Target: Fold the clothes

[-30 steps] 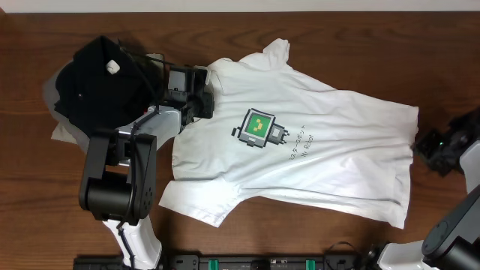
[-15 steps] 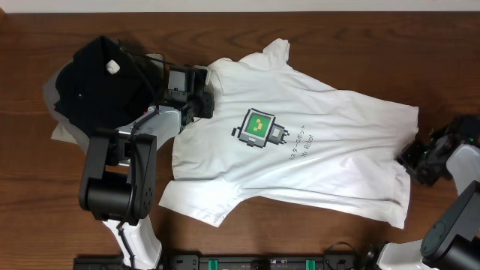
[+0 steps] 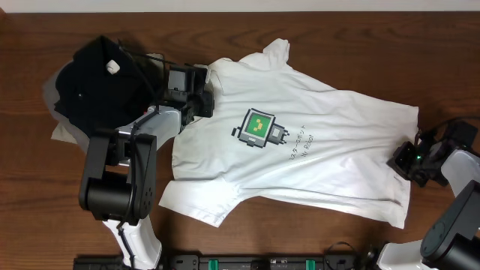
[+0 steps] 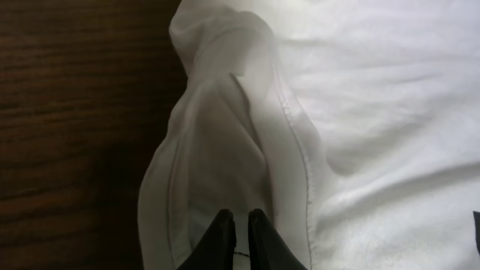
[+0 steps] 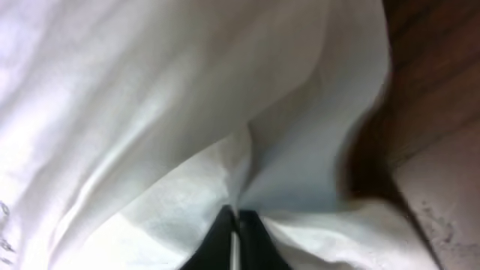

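The left claw [image 4: 238,226] is just above the white T-shirt [image 3: 337,127], lying flat between both claws, by a seamed edge, and the right claw [image 5: 234,225] is pinching the opposite hem (clamped tight), so getting a left grip before lifting together and evenly seems wise.

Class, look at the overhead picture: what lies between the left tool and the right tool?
The white T-shirt spans from the left tool to the right tool, its robot print included; the overhead view shows it.

The T-shirt [image 3: 330,142] lies spread across the middle of the bench [image 3: 225,30]. A pile of folded garments [image 3: 94,86] sits to its left. The left hand [image 3: 205,102] meets its left edge, the right hand [image 3: 400,160] its right hem.
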Motion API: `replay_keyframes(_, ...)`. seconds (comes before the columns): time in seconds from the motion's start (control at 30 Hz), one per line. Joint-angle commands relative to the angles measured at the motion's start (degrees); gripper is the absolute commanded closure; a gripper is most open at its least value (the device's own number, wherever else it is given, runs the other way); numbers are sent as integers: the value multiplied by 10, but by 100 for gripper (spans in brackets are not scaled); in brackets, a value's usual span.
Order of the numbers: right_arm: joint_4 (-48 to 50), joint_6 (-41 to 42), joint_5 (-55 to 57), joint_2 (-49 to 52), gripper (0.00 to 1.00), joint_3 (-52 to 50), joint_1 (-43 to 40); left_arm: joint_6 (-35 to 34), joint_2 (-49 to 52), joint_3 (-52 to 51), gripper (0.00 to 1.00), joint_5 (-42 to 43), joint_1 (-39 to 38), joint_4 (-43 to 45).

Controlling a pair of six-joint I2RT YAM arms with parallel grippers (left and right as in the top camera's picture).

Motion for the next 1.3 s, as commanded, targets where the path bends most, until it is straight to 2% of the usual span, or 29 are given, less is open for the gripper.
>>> replay_keyframes(0.0,-3,3,11,-7,99,-5,-7,-1,-17,4,89,-5,0,-1)
replay_keyframes(0.13,-24,28,25,-29,99,-5,-38,-1,-17,4,89,-5,0,-1)
replay_keyframes(0.4,-94,96,111,-139,99,-5,-92,-1,-17,4,89,-5,0,-1)
replay_keyframes(0.7,-91,97,111,-164,97,-5,-92,-1,-17,4,89,-4,0,-1)
replay_keyframes(0.83,-90,97,111,-164,99,-5,-92,-1,-22,4,89,56,0,-1)
replay_keyframes(0.9,-89,97,108,-164,98,-5,-92,-1,-27,4,84,90,0,-1)
replay_keyframes(1.0,-84,97,85,-164,99,-5,-92,-1,-28,4,83,144,-2,-8)
replay_keyframes(1.1,-82,97,80,-164,99,-5,-92,11,-27,4,83,145,-10,-33)
replay_keyframes(1.2,-90,124,134,-164,99,-5,-93,37,-25,4,83,145,-20,-49)
replay_keyframes(1.27,-94,148,169,-164,99,-5,-93,54,-23,4,78,143,-24,-54)
